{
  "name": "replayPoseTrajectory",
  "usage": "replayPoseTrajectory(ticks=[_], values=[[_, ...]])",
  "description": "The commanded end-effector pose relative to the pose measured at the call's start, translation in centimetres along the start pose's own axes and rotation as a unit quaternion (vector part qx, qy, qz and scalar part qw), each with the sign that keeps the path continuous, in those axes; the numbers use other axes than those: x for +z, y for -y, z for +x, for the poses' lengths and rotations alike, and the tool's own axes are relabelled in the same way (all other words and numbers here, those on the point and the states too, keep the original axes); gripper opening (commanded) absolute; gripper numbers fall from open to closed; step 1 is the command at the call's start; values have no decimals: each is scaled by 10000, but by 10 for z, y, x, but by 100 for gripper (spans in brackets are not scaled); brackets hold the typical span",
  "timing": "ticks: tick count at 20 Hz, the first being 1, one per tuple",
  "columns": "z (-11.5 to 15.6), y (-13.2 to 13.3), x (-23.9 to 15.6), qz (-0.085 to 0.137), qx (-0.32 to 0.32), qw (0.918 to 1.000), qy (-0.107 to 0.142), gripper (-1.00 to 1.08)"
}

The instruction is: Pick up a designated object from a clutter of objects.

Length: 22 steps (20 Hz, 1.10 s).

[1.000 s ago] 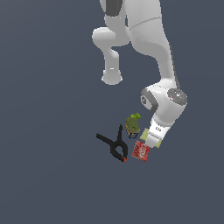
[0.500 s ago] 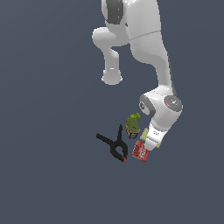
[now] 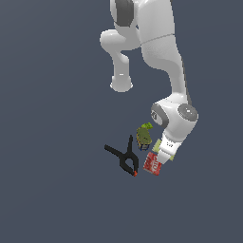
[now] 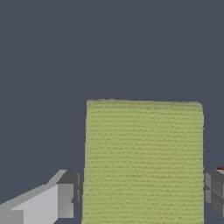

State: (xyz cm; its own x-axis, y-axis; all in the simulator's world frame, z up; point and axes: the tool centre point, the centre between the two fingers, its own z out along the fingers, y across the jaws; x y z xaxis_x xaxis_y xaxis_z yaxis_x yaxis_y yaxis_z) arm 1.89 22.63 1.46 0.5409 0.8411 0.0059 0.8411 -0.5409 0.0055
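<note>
The gray floor [image 3: 57, 199] is bare but for the clutter around the pad. The gripper [image 4: 142, 192] sits open around the pad [image 4: 144, 162]; squeezing and lifting remain.

The exterior view looks down from high up and well back, taking in most of the arm [image 3: 156, 61] with the clutter gathered toward 5 o'clock of its picture. The wrist view sits very near, facing straight down between the tool [image 4: 142, 192] fingers onto the yellow-green pad [image 4: 144, 162]. Both views share that pad [image 3: 172, 154], a sliver under the wrist in the exterior view.
</note>
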Motion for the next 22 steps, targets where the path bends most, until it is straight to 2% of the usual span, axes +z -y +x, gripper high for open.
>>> replayPoseTrajectory(ticks=[1, 6, 11, 16, 22], values=[[-3, 2, 5, 27, 2, 10000, 32, -100], [-4, -4, -4, 1, -2, 10000, 5, -100], [-17, -18, -21, 1, -2, 10000, 5, -100], [-40, -43, -50, 4, -5, 10000, 10, -100], [-78, -85, -99, 9, -7, 10000, 10, -100]])
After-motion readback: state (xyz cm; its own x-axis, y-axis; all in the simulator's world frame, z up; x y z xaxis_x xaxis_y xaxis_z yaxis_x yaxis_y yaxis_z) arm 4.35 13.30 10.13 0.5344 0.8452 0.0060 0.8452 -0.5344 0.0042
